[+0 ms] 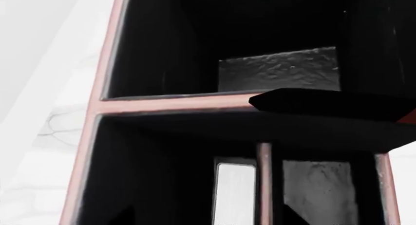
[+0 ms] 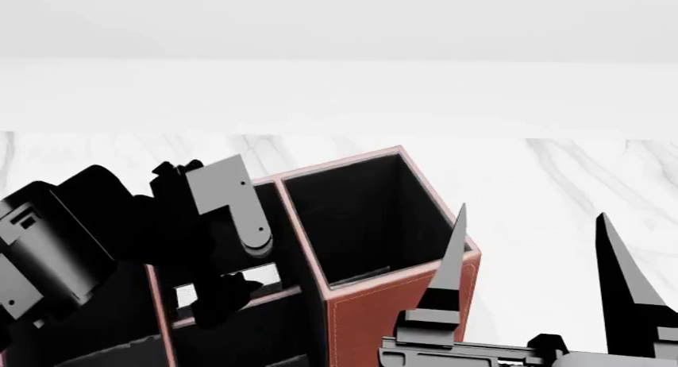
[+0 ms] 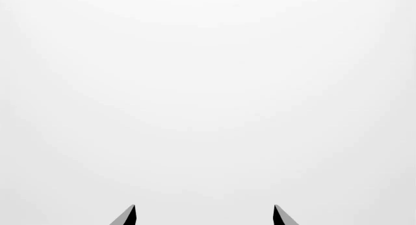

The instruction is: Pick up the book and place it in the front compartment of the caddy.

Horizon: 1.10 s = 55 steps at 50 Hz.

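Observation:
The caddy (image 2: pixel 394 311) is a reddish-brown box with pale trim and black-lined cells. My left gripper (image 2: pixel 228 294) hangs over its left cells. In the left wrist view (image 1: pixel 204 208) its dark fingertips stand wide apart, open, just above a cell. Between them shows a white strip that looks like the page edges of the book (image 1: pixel 234 193), standing on edge inside that cell against a thin pinkish divider (image 1: pixel 263 181). I cannot tell if this is the front compartment. The book is partly hidden in the head view, where a white strip shows below my left gripper. My right gripper (image 2: pixel 529 216) is open and empty, its fingers pointing up beside the caddy's right corner; it also shows in the right wrist view (image 3: pixel 204 205).
A wide trimmed divider (image 1: pixel 169 104) separates the book's cell from a deeper cell with a grey textured floor (image 1: pixel 279 71). A black pointed shape (image 1: pixel 325 105) lies across that divider; I cannot tell what it is. White marbled tabletop (image 2: pixel 561 176) surrounds the caddy.

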### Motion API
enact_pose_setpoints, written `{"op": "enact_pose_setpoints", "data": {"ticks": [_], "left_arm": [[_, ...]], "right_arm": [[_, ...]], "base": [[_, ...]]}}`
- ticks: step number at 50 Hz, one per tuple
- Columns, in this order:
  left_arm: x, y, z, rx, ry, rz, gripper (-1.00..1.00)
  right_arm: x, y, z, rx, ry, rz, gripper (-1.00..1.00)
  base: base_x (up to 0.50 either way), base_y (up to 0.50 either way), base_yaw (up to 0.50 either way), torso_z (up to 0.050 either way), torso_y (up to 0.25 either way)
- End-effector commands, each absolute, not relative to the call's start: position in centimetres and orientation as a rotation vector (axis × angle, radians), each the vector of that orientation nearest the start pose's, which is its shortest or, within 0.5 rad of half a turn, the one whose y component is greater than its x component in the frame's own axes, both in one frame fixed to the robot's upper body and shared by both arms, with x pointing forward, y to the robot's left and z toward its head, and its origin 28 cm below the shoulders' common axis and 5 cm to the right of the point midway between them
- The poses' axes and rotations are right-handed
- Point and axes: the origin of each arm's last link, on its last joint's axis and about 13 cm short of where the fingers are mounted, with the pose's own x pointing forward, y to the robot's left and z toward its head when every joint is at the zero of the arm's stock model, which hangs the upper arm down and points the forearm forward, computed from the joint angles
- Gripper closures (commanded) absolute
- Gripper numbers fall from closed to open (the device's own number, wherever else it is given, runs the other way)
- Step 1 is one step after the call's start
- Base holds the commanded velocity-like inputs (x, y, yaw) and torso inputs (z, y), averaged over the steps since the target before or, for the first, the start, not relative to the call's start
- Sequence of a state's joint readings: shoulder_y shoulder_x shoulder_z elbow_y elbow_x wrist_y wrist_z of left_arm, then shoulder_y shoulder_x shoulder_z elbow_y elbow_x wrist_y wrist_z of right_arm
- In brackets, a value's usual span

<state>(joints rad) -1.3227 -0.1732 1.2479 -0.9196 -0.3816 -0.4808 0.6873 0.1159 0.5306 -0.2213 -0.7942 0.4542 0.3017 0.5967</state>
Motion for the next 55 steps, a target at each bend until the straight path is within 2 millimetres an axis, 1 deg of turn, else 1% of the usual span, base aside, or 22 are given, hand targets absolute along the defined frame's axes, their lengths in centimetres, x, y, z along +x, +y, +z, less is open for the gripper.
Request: {"op": "enact_pose_setpoints", "data": {"ticks": [1, 11, 15, 17, 18, 23, 24, 26, 27, 29, 31, 32, 36, 37, 39, 41, 44, 54, 55], "left_arm": [[41.4, 20.0, 18.1, 0.759, 0.574, -0.905, -1.00], [40.7, 20.4, 18.4, 0.758, 0.568, -0.905, -1.00], [39.5, 20.7, 18.9, 0.757, 0.549, -0.909, -1.00], [38.4, 20.7, 18.8, 0.757, 0.543, -0.916, -1.00], [38.3, 20.7, 18.9, 0.765, 0.533, -0.910, -1.00], [36.8, 21.1, 19.4, 0.800, 0.441, -0.865, -1.00], [36.4, 21.3, 20.0, 0.721, 0.419, -0.848, -1.00], [35.8, 21.4, 20.5, 0.724, 0.370, -0.851, -1.00], [35.4, 21.4, 20.8, 0.696, 0.367, -0.851, -1.00], [34.8, 21.5, 21.7, 0.607, 0.292, -0.787, -1.00], [34.4, 21.6, 22.1, 0.587, 0.238, -0.779, -1.00], [34.1, 21.6, 22.1, 0.567, 0.240, -0.765, -1.00], [32.8, 21.7, 22.5, 0.491, 0.163, -0.741, -1.00], [32.5, 21.7, 22.5, 0.471, 0.132, -0.685, -1.00], [32.1, 21.8, 22.4, 0.437, 0.101, -0.659, -1.00], [31.0, 21.7, 22.5, 0.380, 0.046, -0.667, -1.00], [29.8, 21.6, 22.0, 0.362, 0.007, -0.652, -1.00], [26.6, 21.5, 20.7, 0.240, -0.081, -0.651, -1.00], [26.3, 21.4, 20.6, 0.248, -0.083, -0.648, -1.00]], "right_arm": [[18.4, -11.1, 16.9, 0.041, -0.442, -0.039, -1.00], [18.3, -11.1, 17.0, 0.045, -0.442, -0.040, -1.00], [18.3, -11.1, 16.8, 0.044, -0.441, -0.039, -1.00], [18.3, -11.0, 16.9, 0.045, -0.443, -0.038, -1.00], [18.3, -11.0, 16.9, 0.045, -0.443, -0.037, -1.00], [18.1, -10.9, 17.2, 0.043, -0.449, -0.032, -1.00], [18.0, -10.8, 17.3, 0.044, -0.454, -0.029, -1.00], [17.9, -10.8, 17.4, 0.044, -0.456, -0.028, -1.00], [17.9, -10.8, 17.4, 0.043, -0.457, -0.027, -1.00], [17.8, -10.8, 17.5, 0.045, -0.459, -0.029, -1.00], [17.8, -10.8, 17.5, 0.045, -0.461, -0.028, -1.00], [17.7, -10.7, 17.6, 0.045, -0.462, -0.026, -1.00], [17.6, -10.6, 17.8, 0.044, -0.466, -0.022, -1.00], [17.5, -10.6, 17.8, 0.044, -0.468, -0.022, -1.00], [17.5, -10.7, 17.9, 0.044, -0.471, -0.023, -1.00], [17.4, -10.6, 18.0, 0.044, -0.472, -0.023, -1.00], [17.5, -10.6, 17.8, 0.044, -0.471, -0.020, -1.00], [17.5, -10.4, 17.8, 0.041, -0.469, -0.017, -1.00], [17.5, -10.4, 17.8, 0.041, -0.469, -0.017, -1.00]], "base": [[0.00, 0.00, 0.00, 0.000, 0.000], [0.00, 0.00, 0.00, 0.000, 0.000], [0.00, 0.00, 0.00, 0.000, 0.000], [0.00, 0.00, 0.00, 0.000, 0.000], [0.00, 0.00, 0.00, 0.000, 0.000], [0.00, 0.00, 0.00, 0.000, 0.000], [0.00, 0.00, 0.00, 0.000, 0.000], [0.00, 0.00, 0.00, 0.000, 0.000], [0.00, 0.00, 0.00, 0.000, 0.000], [0.00, 0.00, 0.00, 0.000, 0.000], [0.00, 0.00, 0.00, 0.000, 0.000], [0.00, 0.00, 0.00, 0.000, 0.000], [0.00, 0.00, 0.00, 0.000, 0.000], [0.00, 0.00, 0.00, 0.000, 0.000], [0.00, 0.00, 0.00, 0.000, 0.000], [0.00, 0.00, 0.00, 0.000, 0.000], [0.00, 0.00, 0.00, 0.000, 0.000], [0.00, 0.00, 0.00, 0.000, 0.000], [0.00, 0.00, 0.00, 0.000, 0.000]]}}
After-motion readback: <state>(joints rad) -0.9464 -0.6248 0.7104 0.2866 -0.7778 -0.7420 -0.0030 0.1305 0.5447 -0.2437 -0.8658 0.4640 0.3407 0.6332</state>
